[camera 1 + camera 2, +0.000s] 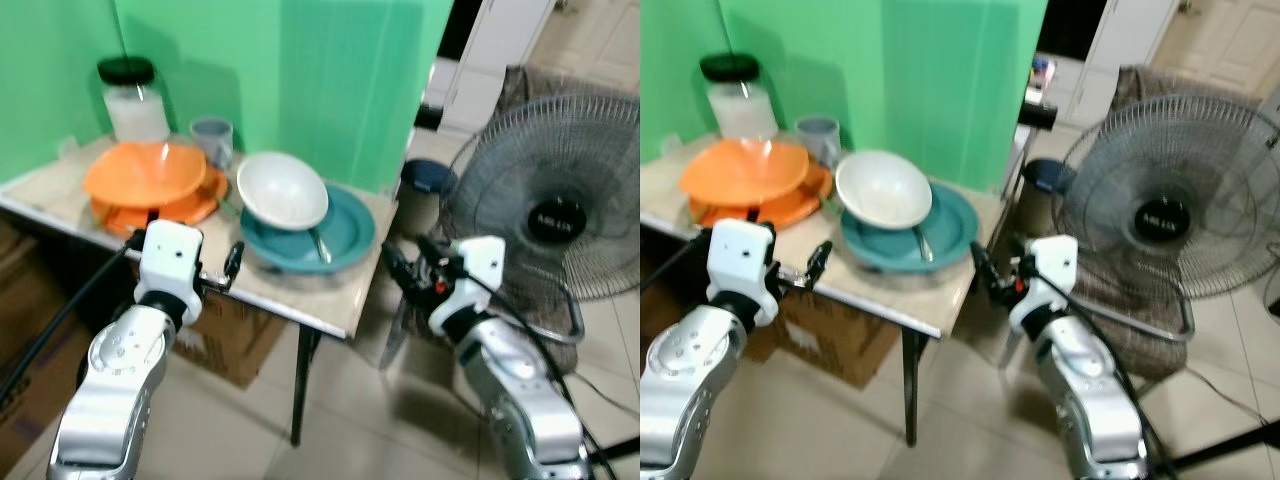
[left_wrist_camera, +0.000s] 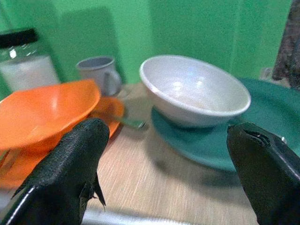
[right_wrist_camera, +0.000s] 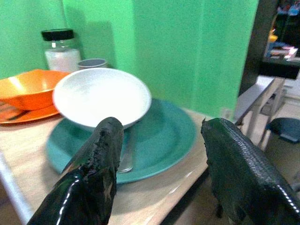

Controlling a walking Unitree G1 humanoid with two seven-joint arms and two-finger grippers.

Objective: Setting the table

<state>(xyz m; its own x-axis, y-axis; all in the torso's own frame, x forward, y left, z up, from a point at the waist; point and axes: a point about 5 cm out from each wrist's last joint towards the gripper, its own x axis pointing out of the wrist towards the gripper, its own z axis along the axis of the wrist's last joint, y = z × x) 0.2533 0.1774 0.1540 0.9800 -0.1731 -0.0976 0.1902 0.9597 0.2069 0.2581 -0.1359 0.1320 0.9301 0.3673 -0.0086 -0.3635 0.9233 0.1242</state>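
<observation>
While parted and empty, left gripper (image 2: pixel 168 187) faces white bowl (image 2: pixel 194 89); right gripper (image 3: pixel 161 173), also parted, faces teal plate (image 3: pixel 164 136).

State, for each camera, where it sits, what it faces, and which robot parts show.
Head eyes: look down at the table; both silver arms show.
Left wrist: faces the orange bowl and white bowl past the open left gripper.
Right wrist: faces the teal plate through the open right gripper.
Shared: the white bowl.
</observation>
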